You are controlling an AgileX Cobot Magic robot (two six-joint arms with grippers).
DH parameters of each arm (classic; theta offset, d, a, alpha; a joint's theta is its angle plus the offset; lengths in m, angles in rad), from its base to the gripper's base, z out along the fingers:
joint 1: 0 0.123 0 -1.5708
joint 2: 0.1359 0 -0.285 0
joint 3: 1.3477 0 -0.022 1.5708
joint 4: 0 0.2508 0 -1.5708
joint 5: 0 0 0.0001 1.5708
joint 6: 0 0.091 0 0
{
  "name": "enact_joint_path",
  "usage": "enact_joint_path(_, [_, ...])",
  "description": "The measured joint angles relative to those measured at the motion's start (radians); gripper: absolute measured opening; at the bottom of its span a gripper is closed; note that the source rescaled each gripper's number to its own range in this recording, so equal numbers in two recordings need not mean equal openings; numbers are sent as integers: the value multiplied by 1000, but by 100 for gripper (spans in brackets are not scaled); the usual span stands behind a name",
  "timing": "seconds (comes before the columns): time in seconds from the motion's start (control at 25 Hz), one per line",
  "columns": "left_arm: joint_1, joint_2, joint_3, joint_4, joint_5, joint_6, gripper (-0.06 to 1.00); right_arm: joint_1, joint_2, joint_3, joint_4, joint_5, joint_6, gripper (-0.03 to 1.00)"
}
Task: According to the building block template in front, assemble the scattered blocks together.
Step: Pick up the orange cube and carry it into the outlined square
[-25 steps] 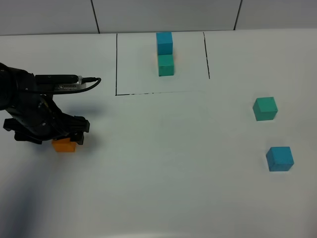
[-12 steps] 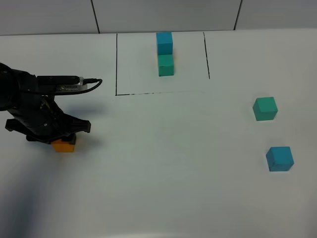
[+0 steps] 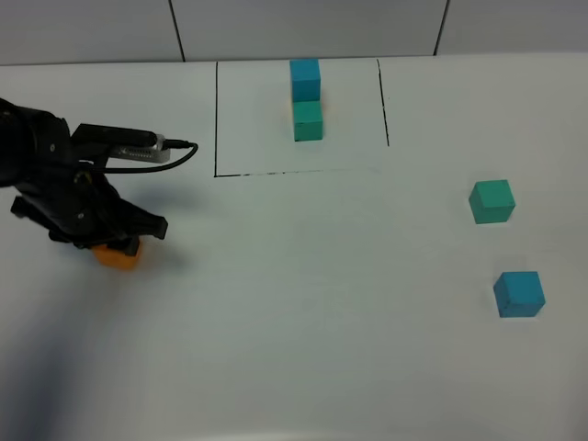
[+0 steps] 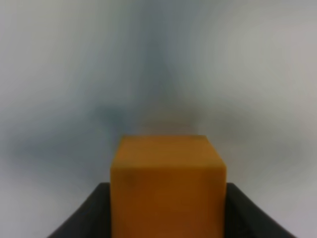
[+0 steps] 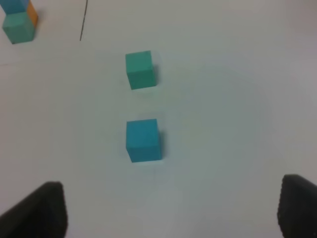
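The template (image 3: 307,99) is a blue cube joined to a teal-green cube inside a thin black rectangle at the back centre. A sliver of orange shows beside it in the right wrist view (image 5: 32,15). My left gripper (image 3: 110,244) is shut on the orange cube (image 3: 118,256) at the left; the left wrist view shows the cube (image 4: 167,186) between the dark fingers (image 4: 86,215). The loose teal-green cube (image 3: 491,200) and blue cube (image 3: 519,294) sit at the right, apart from each other. My right gripper (image 5: 171,198) is open above the table, short of the blue cube (image 5: 143,140).
The white table (image 3: 322,322) stretches between the left arm and the two cubes at the right. The black lines (image 3: 216,119) mark the template's frame. A tiled wall (image 3: 303,28) borders the back edge.
My left gripper has shifted slightly toward the back of the table with the orange cube held in it. The other cubes have not moved.
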Motion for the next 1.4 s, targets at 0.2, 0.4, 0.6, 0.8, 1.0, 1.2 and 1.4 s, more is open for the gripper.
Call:
enact_joint_path(0.2, [-33, 0, -165, -25, 157, 257, 0, 0, 0, 0, 0, 0, 0, 74])
enact_joint_path(0.4, [-133, 7, -316, -45, 287, 494, 0, 0, 0, 0, 1, 0, 0, 74])
enact_joint_path(0.6, [-207, 62, -465, -45, 383, 577, 0, 0, 0, 0, 1, 0, 1, 74])
enact_joint_path(0.8, [-252, 146, -599, -28, 454, 602, 0, 0, 0, 0, 1, 0, 1, 74])
enact_joint_path(1.0, [-292, 219, -698, -23, 503, 646, 0, 0, 0, 0, 1, 0, 1, 74])
enact_joint_path(1.2, [-334, 270, -755, -22, 516, 706, 0, 0, 0, 0, 1, 0, 0, 74])
enact_joint_path(1.4, [-373, 319, -786, -22, 522, 754, 0, 0, 0, 0, 1, 0, 1, 74])
